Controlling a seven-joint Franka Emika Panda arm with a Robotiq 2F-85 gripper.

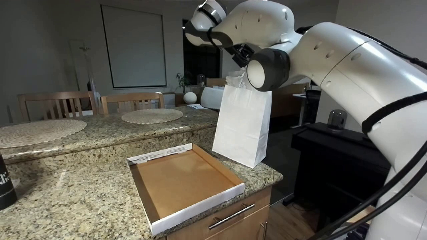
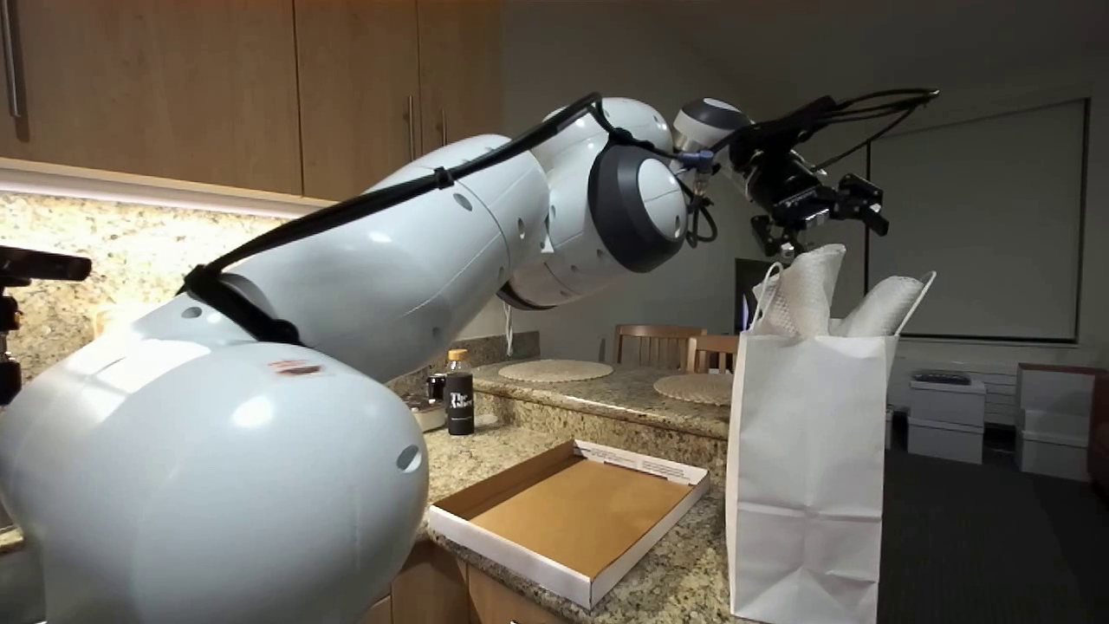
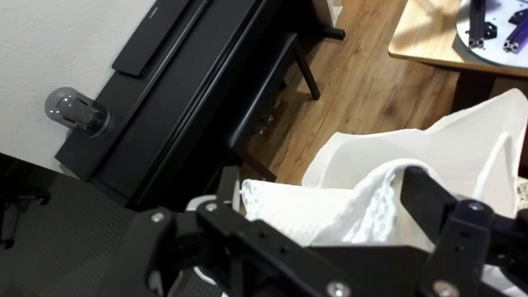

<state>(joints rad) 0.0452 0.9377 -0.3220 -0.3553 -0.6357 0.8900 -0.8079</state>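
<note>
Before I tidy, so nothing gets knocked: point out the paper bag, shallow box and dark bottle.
Paper bag (image 2: 810, 472): in an exterior view, broad side.
Shallow box (image 1: 184, 181): in an exterior view, inside bottom.
Dark bottle (image 2: 460, 400): in an exterior view, printed body.

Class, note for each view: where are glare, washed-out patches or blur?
In both exterior views, glare spots the glossy white jointed arm; in an exterior view, light washes the speckled beige granite backsplash; in the wrist view, the white dimpled bubble wrap looks overexposed, the black two-fingered claw slightly blurred.
</note>
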